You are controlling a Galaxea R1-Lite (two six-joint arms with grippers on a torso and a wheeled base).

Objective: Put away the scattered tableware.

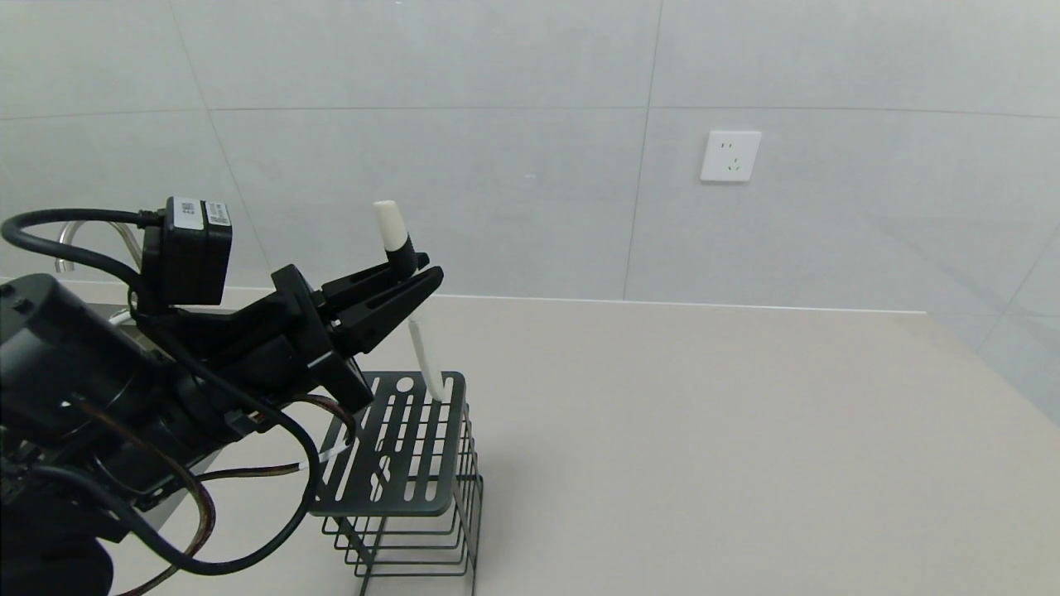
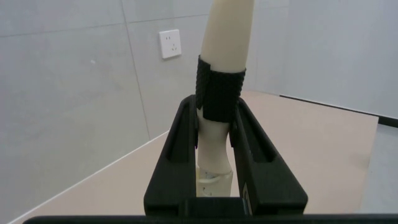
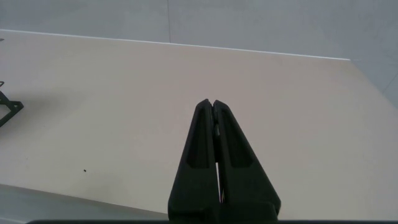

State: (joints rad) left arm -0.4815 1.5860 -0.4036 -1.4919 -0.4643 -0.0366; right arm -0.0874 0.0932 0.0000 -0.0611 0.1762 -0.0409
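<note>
Black wire rack [image 1: 397, 447] stands on the counter [image 1: 704, 430]; over its far edge the left gripper [image 1: 418, 271] clamps a white utensil [image 1: 422, 352] near upright, tip at a slot. Insertion stage, apparently: next, lower it straight, then release. Right gripper [image 3: 212, 107], closed and empty, hangs over the counter.

Left pincer [image 1: 419, 276] grips a white utensil [image 1: 387, 223]; right pincer [image 3: 213, 107] closed.

left arm [image 1: 58, 348]: matte black, rounded housing | wrist camera [image 1: 186, 252]: black box, two white code stickers | cables [image 1: 74, 215]: black and brown, looped | left gripper [image 1: 418, 277], right gripper [image 3: 214, 109]: black, long tapering jaws
</note>
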